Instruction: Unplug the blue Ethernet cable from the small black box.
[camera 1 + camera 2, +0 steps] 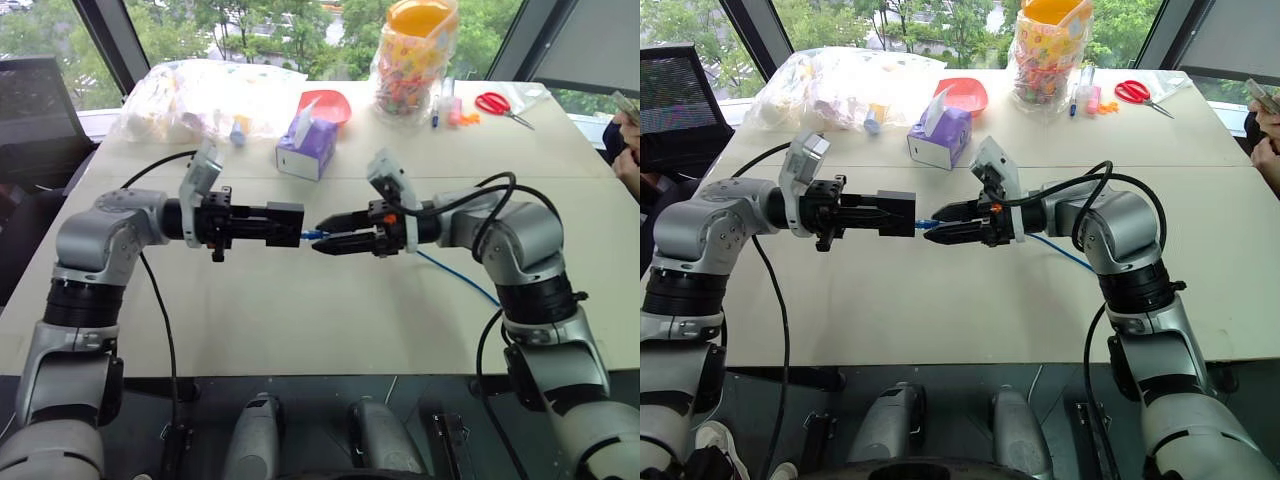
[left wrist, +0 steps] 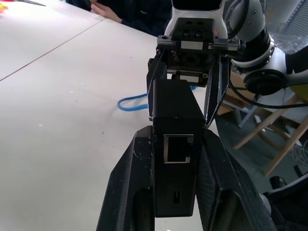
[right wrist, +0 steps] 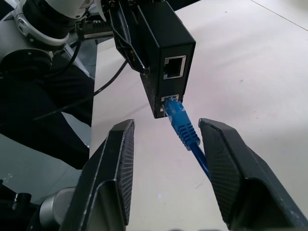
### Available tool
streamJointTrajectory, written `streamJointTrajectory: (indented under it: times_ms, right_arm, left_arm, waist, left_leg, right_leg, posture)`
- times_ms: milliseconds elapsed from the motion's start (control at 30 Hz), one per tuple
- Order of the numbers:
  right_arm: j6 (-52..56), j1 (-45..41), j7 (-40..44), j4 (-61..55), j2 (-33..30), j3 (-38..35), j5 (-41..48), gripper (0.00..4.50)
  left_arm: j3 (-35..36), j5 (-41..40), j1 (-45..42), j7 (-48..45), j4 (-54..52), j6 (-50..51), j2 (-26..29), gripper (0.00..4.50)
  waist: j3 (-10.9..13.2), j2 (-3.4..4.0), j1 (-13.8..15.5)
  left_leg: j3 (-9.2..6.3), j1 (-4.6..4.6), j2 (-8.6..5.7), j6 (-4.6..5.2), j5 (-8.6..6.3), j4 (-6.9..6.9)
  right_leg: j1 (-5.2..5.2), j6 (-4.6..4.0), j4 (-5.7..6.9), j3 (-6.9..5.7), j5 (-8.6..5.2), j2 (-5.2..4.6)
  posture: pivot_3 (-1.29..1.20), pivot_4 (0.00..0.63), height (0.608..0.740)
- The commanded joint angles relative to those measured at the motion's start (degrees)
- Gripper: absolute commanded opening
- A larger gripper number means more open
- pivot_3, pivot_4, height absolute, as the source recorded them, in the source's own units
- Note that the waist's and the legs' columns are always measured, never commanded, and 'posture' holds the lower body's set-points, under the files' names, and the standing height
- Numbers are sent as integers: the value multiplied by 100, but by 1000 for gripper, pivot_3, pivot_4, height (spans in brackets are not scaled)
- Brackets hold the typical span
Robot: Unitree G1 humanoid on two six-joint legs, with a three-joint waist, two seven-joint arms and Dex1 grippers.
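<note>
Blue Ethernet cable (image 3: 184,127) plug sits in the lower port of the small black box (image 3: 161,53), which the left gripper (image 2: 175,159) jaws pinch mid-air above the worktop (image 1: 300,310), while the right gripper (image 3: 166,168) jaws stand spread either side of the plug, not touching it.

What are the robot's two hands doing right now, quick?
Left gripper: shut on the small black box.
Right gripper: fingers open on either side of the blue Ethernet cable, which is still plugged in.
</note>
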Motion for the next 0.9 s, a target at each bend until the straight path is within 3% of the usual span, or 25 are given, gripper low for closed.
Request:
streamJointTrajectory:
  times_ms: [33, 400, 500, 567, 600, 900]
  right_arm:
    - [-3, -198, -37, -23, 47, 4, 105, 2166]
    - [11, -292, -30, -21, 63, 98, 190, 2166]
    - [15, -298, -29, -35, 53, 114, 207, 1347]
    - [25, -300, -25, -44, 50, 119, 216, 304]
    - [30, -303, -23, -48, 49, 122, 222, 18]
    - [128, -311, -27, -103, 39, 133, 271, 18]
  left_arm:
    - [180, -161, -72, -25, -235, -6, 52, 499]
    - [117, -112, -22, -6, -244, -89, 45, 499]
    - [121, -111, -7, 5, -259, -88, 42, 499]
    - [123, -115, 2, 7, -271, -86, 39, 499]
    - [122, -114, 9, 8, -275, -87, 38, 499]
    - [93, -79, 82, -11, -322, -134, 63, 499]
  waist:
    - [0, 0, 0]
    - [0, 0, -1]
    - [0, 0, -1]
    - [0, 0, 0]
    - [0, 0, 0]
    - [0, 0, 1]
  left_leg:
    - [0, 0, 0, 0, 0, 0]
    - [0, 0, 0, 0, 0, 0]
    - [0, 0, 0, 0, 0, -1]
    - [0, 0, 0, 0, 0, -1]
    - [0, 0, 0, 0, 0, -1]
    - [0, 0, 0, 0, 0, -1]
  right_leg:
    - [0, 0, 0, 0, 0, 0]
    - [0, 0, 0, 0, 0, 0]
    - [0, 0, 0, 0, 0, 0]
    - [0, 0, 0, 0, 0, 0]
    - [0, 0, 0, 0, 0, 0]
    - [-1, 0, 0, 0, 0, 0]
  posture:
    - [0, 150, 735]
    - [0, 150, 735]
    - [0, 150, 735]
    - [0, 150, 735]
    - [0, 150, 735]
    - [0, 150, 735]
